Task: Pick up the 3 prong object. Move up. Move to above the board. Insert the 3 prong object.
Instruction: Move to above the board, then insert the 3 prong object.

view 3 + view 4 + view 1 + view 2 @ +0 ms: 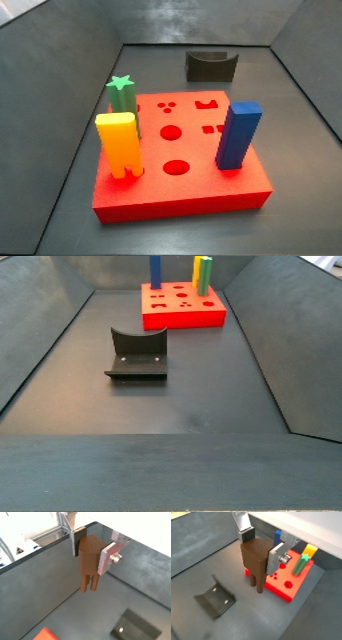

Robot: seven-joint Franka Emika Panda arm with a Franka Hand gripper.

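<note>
1. Pickup looks done. In both wrist views the gripper [92, 548] has its two silver fingers [108, 556] closed against the sides of the 3 prong object [89, 562], gripping the upper part of the brown block. The block hangs upright with its prongs pointing down, and as far as I can tell they're clear of the dark floor.

2. The "move up" part seems at least partly done too. In a wrist view the block [256, 559] sits well above the floor, with the fixture [215, 598] visible down below it.

3. Not above the board yet, I'd say. In that same wrist view the board [286, 588] is off to one side of the prongs, near but not underneath, though the angle makes it hard to call exactly.

4. Neither side view shows the gripper or the brown block at all, so no help there on height.

5. The board [181, 190] in a side view already carries a yellow-orange block [120, 145], a green star piece [122, 92] and a blue block [238, 135]. The three small dot holes [166, 105] are open, near the green star piece.

6. In a side view the board [187, 314] sits toward the far end of the table, with the fixture [136, 356] nearer the middle.

7. Still left: shift over the board, line up with the three dots, and push it in.
</note>
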